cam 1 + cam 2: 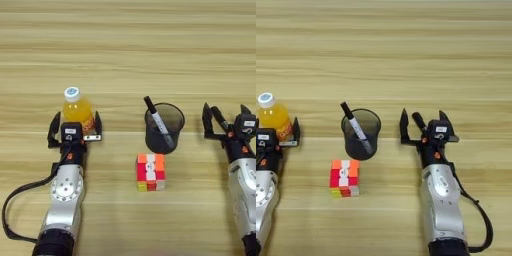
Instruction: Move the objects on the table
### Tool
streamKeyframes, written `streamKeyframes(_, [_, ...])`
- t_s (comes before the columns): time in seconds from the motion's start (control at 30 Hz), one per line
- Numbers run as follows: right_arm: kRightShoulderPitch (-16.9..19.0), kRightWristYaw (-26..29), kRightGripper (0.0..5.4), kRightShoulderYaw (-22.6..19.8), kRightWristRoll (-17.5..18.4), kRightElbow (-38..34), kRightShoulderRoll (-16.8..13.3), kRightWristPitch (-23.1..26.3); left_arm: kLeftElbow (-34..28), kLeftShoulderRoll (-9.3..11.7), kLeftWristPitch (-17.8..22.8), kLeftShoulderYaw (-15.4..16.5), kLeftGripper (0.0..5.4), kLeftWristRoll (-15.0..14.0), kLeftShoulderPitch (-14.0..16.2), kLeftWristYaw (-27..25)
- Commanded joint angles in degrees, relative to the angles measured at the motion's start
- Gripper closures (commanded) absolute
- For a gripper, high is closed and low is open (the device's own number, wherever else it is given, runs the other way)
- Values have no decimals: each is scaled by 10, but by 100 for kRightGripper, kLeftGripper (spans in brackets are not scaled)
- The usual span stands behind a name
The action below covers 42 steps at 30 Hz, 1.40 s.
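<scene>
An orange-juice bottle [77,107] with a white cap stands upright at the left, between the two spread fingers of my left gripper [76,119], which is open around it. A black mesh pen cup [165,131] stands at the centre with one black marker [159,122] leaning in it. In front of the cup lies a multicoloured puzzle cube [150,172]. My right gripper [422,119] hovers open above the table to the right of the cup, apart from it. A short dark rod shows between its fingers; I cannot tell what it is.
The light-wood table [125,45] stretches wide beyond the objects. A black cable [20,195] loops beside my left forearm, and another [483,220] runs by my right forearm.
</scene>
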Motion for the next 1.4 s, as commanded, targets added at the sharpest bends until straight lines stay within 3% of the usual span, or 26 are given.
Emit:
streamKeyframes(0.03, [-4, -3, 3, -1, -2, 4, 0, -6, -4, 4, 2, 1, 0, 0, -2, -1])
streamKeyframes(0.5, [-10, -22, 3, -2, -25, 27, -9, 0, -31, 6, 16, -3, 0, 6, -4, -1])
streamKeyframes(1.4, [-12, -22, 3, -7, -12, 38, -7, 1, -23, 5, 12, -2, 0, 3, -7, -2])
